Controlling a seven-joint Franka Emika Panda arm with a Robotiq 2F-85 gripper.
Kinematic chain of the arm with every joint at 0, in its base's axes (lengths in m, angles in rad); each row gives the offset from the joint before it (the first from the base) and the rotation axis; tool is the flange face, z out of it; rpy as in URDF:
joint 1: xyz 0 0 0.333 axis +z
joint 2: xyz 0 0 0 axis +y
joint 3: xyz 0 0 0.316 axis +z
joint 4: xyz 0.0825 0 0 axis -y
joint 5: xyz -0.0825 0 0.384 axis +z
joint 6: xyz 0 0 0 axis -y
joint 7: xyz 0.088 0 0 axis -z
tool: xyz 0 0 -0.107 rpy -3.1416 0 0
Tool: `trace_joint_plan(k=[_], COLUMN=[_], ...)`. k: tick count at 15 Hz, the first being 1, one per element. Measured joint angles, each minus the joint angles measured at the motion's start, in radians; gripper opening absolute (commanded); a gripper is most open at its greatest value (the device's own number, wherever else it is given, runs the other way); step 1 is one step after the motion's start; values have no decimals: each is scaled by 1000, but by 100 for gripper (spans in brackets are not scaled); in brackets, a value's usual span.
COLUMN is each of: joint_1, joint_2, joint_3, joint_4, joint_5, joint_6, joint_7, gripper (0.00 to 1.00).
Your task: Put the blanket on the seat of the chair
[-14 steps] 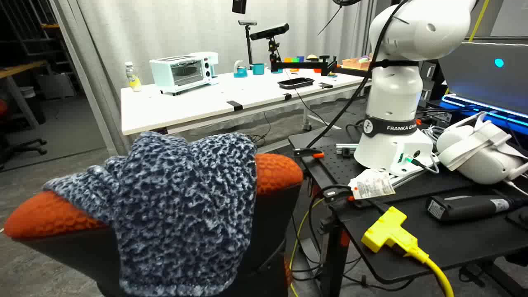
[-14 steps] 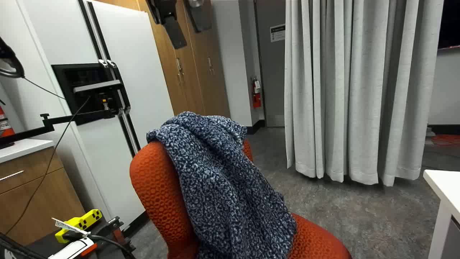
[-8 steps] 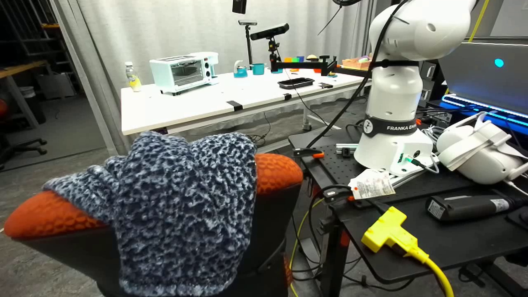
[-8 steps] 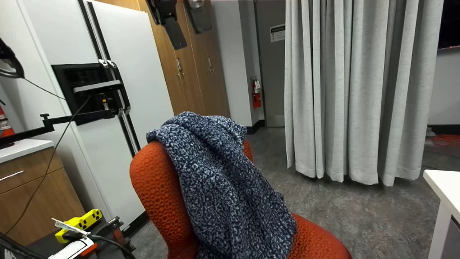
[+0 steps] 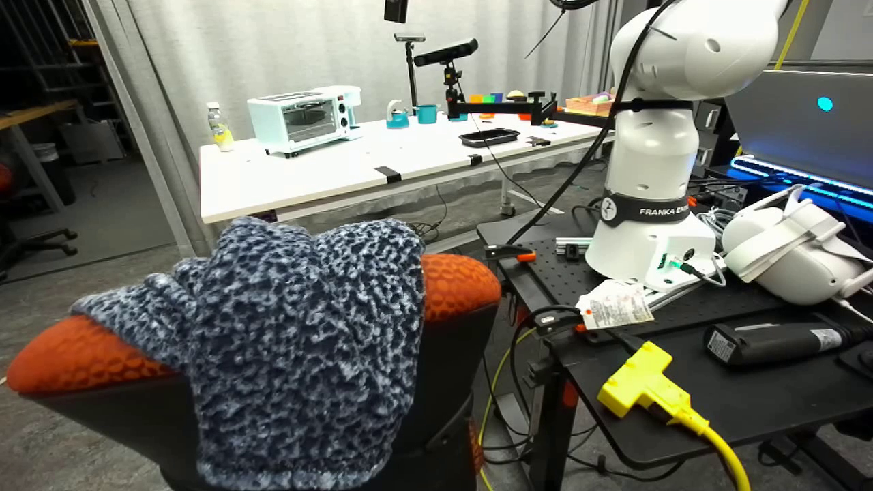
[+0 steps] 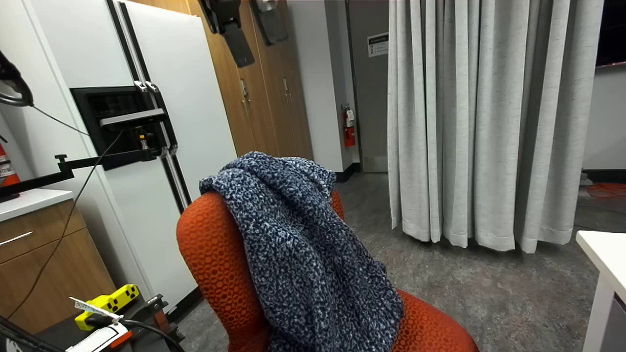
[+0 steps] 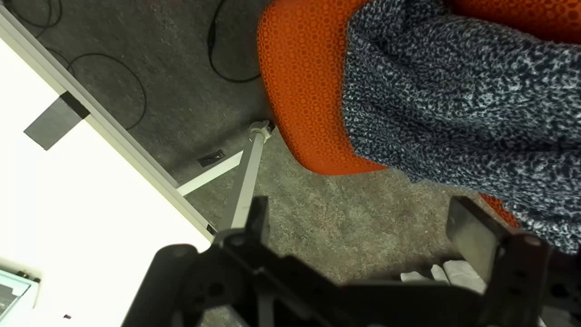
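Observation:
The speckled navy and white blanket (image 5: 307,354) hangs over the back of the orange chair (image 5: 457,286), its rear part reaching down behind. In an exterior view the blanket (image 6: 303,244) slopes down the front of the chair back (image 6: 210,234) onto the orange seat (image 6: 435,322). In the wrist view the blanket (image 7: 454,100) covers part of the seat (image 7: 304,86), with an orange strip bare. My gripper (image 7: 361,209) is open, with only floor seen between its fingers. It hangs above the chair in an exterior view (image 6: 260,46), apart from the blanket; both fingers show in an exterior view (image 5: 395,10).
A white table (image 5: 307,184) bears a toaster oven (image 5: 303,119) and a black tray (image 5: 490,138). A camera on a black arm (image 5: 447,52) juts out beside the robot. The robot's black table holds a yellow power splitter (image 5: 644,382). A grey curtain (image 6: 489,122) hangs behind.

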Motion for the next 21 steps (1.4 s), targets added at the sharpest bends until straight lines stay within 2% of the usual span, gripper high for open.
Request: trace_joint_plan(k=[10,16,21], joint_1=[7,40,50], joint_2=[4,12,12], joint_3=[-3,-32,-45], joint_4=[-5,-5,-2], joint_5=[27,100,112], joint_6=[0,-29,-67], joint_7=[-3,-105,-142], gripper=[100,100,100])
